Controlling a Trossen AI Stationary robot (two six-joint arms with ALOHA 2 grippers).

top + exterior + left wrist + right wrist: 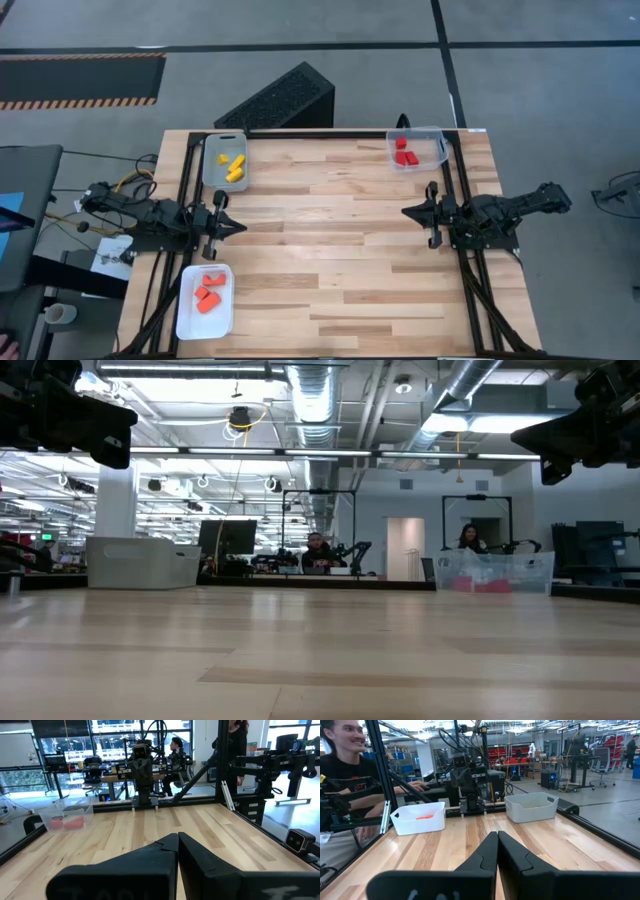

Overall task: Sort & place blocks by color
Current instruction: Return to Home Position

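High view: straight down on the whole table (340,230), my left arm (150,215) at its left edge, my right arm (500,212) at its right. Low view: at tabletop height, facing level across the table into the room. Wrist views — one past my left gripper (178,837), one past my right gripper (497,835), each facing the opposite arm across the shared middle of the table.
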